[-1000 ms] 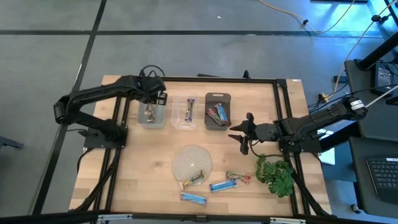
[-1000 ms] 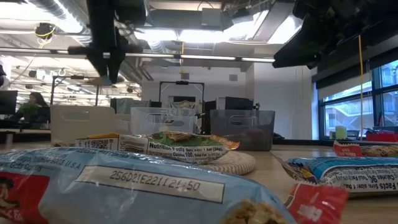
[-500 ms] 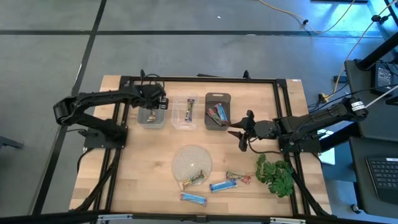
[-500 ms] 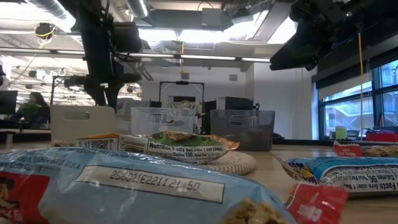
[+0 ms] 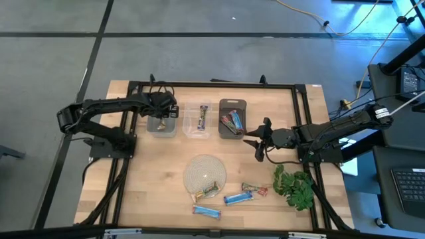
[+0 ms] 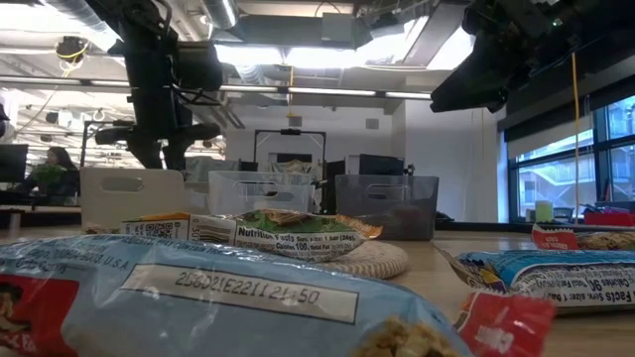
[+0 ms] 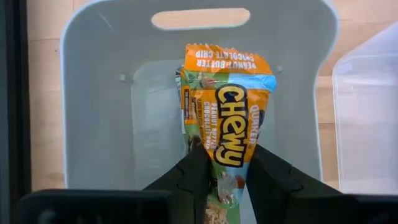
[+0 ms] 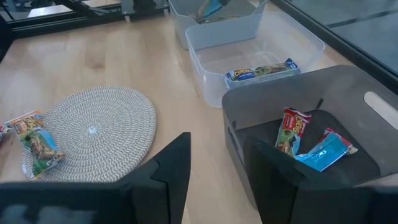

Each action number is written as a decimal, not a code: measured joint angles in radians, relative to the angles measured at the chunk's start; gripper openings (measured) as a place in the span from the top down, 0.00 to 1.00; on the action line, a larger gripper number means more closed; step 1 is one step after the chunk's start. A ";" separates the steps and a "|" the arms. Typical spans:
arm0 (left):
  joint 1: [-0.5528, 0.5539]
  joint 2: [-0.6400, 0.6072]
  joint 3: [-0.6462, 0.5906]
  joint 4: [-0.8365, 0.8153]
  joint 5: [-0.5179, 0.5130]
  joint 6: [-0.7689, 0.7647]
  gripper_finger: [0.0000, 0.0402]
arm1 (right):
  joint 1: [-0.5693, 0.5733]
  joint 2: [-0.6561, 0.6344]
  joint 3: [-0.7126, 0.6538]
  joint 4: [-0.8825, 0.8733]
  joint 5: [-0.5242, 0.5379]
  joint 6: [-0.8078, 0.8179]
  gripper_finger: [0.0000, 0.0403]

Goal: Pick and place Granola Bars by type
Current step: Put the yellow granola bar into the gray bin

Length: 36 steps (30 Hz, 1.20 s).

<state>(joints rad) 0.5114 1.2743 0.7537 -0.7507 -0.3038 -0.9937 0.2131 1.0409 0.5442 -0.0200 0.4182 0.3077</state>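
Three bins line the worktop's far side. Over the pale grey bin (image 7: pixel 93 93), the left hand (image 7: pixel 225 163) pinches an orange Chewy bar (image 7: pixel 227 106); a wrapper snagging on its fingers could botch the drop. The clear bin (image 8: pixel 261 59) holds one bar, the dark bin (image 8: pixel 348 99) two. The right hand (image 8: pixel 217 163) hovers nearby, part-open and empty.

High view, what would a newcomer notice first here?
Three bins in a row at the table's far side: a grey bin, a clear bin and a dark bin, each with bars inside. The left gripper holds a Chewy bar over the grey bin. Loose bars lie near the woven mat.
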 joint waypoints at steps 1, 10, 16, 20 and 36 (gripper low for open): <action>0.000 0.000 0.000 0.000 0.000 -0.010 0.78 | 0.000 0.000 0.000 0.000 0.000 0.000 0.63; 0.000 0.000 0.000 0.000 0.000 -0.015 0.67 | 0.000 0.000 0.000 0.000 0.000 -0.002 0.63; -0.001 -0.011 0.026 0.025 -0.010 0.072 0.55 | 0.000 0.000 0.000 -0.001 0.000 -0.002 0.63; -0.035 -0.039 0.101 0.076 -0.018 0.208 0.51 | 0.000 0.000 0.000 -0.001 0.000 -0.002 0.63; -0.600 0.013 0.313 0.282 0.116 0.620 0.50 | 0.000 0.000 -0.001 -0.020 -0.001 -0.002 0.63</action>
<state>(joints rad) -0.0885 1.2874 1.0669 -0.4683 -0.1880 -0.3737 0.2131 1.0409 0.5430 -0.0399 0.4175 0.3058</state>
